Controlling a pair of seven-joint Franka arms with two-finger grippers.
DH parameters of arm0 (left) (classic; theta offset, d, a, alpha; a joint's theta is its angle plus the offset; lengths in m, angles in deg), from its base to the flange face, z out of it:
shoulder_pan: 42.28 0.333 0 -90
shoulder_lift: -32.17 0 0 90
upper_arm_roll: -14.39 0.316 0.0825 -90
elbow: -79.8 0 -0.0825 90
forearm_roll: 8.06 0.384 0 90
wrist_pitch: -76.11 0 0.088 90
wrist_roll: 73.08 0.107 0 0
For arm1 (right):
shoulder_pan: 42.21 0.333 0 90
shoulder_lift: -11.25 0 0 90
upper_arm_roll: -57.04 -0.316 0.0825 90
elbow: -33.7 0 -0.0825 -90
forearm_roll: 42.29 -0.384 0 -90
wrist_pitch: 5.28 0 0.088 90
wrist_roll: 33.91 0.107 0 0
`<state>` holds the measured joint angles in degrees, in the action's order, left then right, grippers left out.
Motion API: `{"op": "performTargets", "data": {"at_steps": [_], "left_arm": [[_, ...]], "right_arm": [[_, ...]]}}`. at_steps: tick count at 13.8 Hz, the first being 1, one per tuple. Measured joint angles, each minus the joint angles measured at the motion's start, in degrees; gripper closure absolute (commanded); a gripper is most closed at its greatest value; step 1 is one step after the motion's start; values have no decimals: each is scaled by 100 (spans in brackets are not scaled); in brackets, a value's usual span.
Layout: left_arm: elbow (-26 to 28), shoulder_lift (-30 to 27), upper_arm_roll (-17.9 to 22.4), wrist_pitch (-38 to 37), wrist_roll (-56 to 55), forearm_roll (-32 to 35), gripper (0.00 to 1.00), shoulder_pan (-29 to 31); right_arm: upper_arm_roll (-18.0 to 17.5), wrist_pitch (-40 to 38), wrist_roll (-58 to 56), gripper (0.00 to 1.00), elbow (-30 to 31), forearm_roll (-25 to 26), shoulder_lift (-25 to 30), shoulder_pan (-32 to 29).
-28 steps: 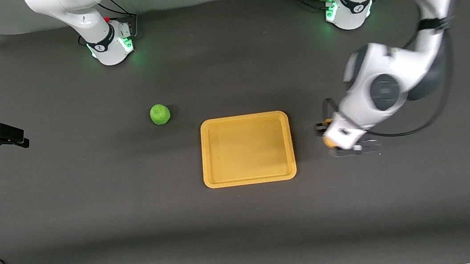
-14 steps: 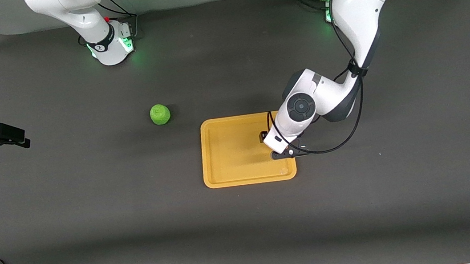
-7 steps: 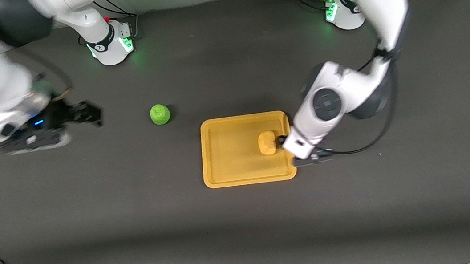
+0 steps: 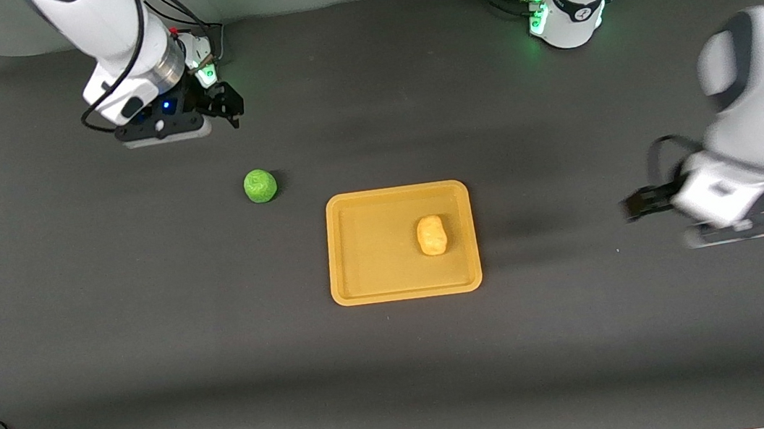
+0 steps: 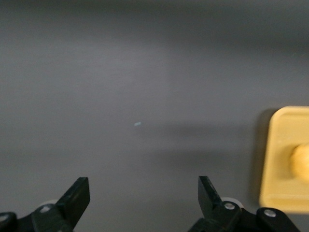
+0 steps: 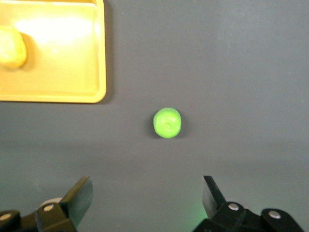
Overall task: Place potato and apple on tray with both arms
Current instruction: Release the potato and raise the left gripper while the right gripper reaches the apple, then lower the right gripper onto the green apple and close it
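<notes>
Dark table [image 4: 148,330] holds potato [image 4: 432,234] inside tray [image 4: 362,293] rim; both end effectors gape.

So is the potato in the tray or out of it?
In. The potato lies inside the tray's rim, toward the left arm's end, with nothing gripping it.

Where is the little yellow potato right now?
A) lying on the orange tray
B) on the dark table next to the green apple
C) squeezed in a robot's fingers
A: the potato lies on the tray, toward the left arm's end, with no fingers touching it.
</notes>
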<state>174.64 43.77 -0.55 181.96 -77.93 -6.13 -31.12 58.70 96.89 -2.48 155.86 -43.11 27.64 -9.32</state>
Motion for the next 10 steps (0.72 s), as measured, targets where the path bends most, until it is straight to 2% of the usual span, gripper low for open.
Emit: {"op": "performTargets", "data": {"at_steps": [2,5,7,10], "left_arm": [[-8,-165,2,-278,818,-94,0,575],[-8,-230,2,-310,1297,-119,0,965],[-7,-242,-55,-321,1297,-119,0,957],[101,-492,-120,-301,1298,-119,0,921]], "right_arm": [[55,438,0,0,615,0,256,-8],[86,1927,0,0,1775,0,222,-8],[88,3067,0,0,2490,0,-73,-9],[89,4473,0,0,2962,0,-976,-10]]}}
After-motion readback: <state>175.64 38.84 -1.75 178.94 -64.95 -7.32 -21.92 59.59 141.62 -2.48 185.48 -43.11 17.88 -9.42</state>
